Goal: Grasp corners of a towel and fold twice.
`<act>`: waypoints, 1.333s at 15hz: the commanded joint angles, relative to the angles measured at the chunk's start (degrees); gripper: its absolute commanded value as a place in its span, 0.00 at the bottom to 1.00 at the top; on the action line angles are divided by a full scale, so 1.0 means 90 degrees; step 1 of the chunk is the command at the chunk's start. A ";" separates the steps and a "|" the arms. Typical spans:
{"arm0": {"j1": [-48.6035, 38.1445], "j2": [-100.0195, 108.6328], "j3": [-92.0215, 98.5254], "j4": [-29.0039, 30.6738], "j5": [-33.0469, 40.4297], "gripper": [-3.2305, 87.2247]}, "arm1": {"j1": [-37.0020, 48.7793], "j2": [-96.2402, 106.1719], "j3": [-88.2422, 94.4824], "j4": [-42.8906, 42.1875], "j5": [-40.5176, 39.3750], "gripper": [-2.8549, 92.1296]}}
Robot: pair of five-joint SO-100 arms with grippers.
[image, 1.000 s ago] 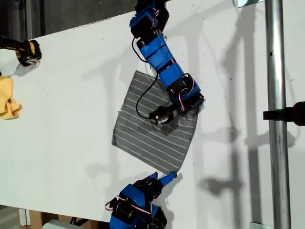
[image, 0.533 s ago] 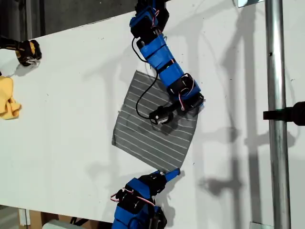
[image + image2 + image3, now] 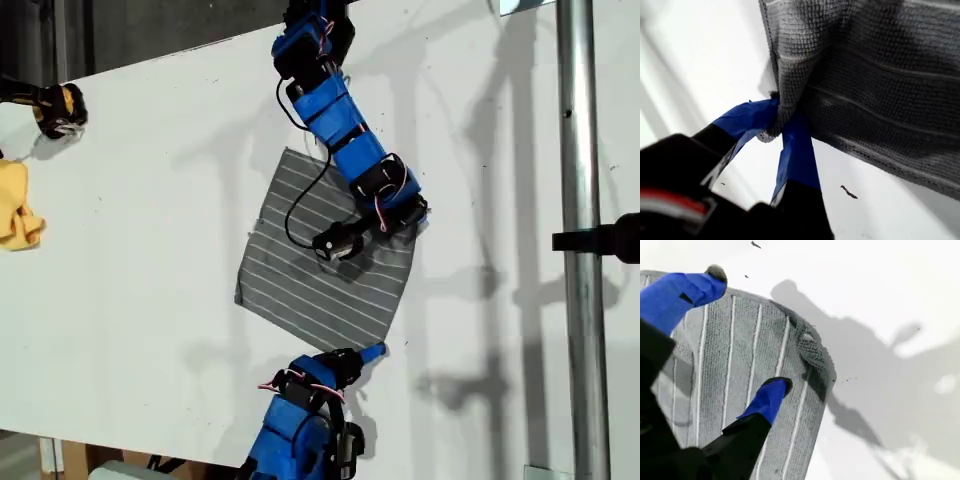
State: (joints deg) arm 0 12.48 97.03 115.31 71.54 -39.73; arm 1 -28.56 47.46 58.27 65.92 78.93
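Observation:
The grey striped towel [image 3: 320, 262] lies flat on the white table, turned like a diamond. My first gripper [image 3: 410, 225] reaches across it from the far side and is shut on the corner at the exterior view's right; the first wrist view shows that corner [image 3: 784, 107] bunched between the blue fingers [image 3: 747, 120] of my first gripper [image 3: 782, 120]. My second gripper [image 3: 358, 353] comes from the table's near edge and stands open at the near corner. In the second wrist view my second gripper [image 3: 745, 332] has one fingertip [image 3: 771, 392] on the towel [image 3: 740, 355], beside the rumpled corner [image 3: 810, 350].
A yellow cloth [image 3: 15, 205] lies at the exterior view's left edge, with a black and yellow object [image 3: 60, 108] behind it. A vertical metal pole [image 3: 580, 250] with a black clamp [image 3: 600, 240] stands at the exterior view's right.
My second gripper has swung up and toward the exterior view's right onto the towel's near corner, which is now rumpled. My first gripper has not moved.

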 commanded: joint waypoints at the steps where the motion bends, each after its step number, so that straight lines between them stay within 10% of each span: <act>1: -0.0186 -0.0205 0.0078 -0.0166 -0.0059 0.42 | -0.0068 0.0234 0.0020 -0.0059 -0.0068 0.03; 8: -0.0566 -0.1016 0.0518 -0.0654 -0.0039 0.40 | -0.0127 0.0234 0.0020 -0.0059 -0.0049 0.03; 13: -0.0791 -0.0996 0.0605 -0.0713 -0.0176 0.11 | -0.0127 0.0293 0.0088 -0.0068 -0.0068 0.03; 20: -0.0361 -0.0820 -0.0361 -0.0361 -0.0645 0.01 | -0.0039 0.0615 0.0186 -0.0068 -0.0107 0.03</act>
State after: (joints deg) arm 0 7.82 87.71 115.14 66.62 -44.21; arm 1 -28.83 48.69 60.03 65.13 78.84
